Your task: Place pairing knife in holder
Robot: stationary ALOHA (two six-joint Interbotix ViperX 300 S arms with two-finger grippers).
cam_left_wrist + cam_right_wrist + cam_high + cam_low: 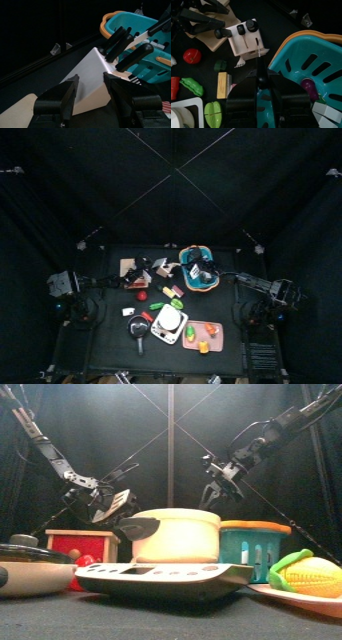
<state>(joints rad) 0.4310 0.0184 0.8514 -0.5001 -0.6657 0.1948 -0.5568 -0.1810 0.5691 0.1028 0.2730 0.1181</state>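
Observation:
The pale wooden knife holder [246, 39] stands tilted near the table's back left, with black handles [136, 56] sticking out of its slots. My left gripper [93, 92] is shut on the holder's body [90, 75], one jaw against each side. My right gripper [261, 97] is shut on the paring knife [260, 81] by its black handle. The knife's thin blade points at the holder's slotted face, its tip just short of it. In the top view the holder [164, 269] sits between the left gripper [124, 279] and the right gripper [187, 276].
A teal basket with an orange rim [308, 55] sits right beside the right gripper. Toy foods lie nearby: a red tomato [192, 56], green vegetables [191, 86], a yellow block [222, 85]. A cream pot [174, 534], a scale [160, 579], a pan [27, 572] and corn [314, 574] stand at the table's front.

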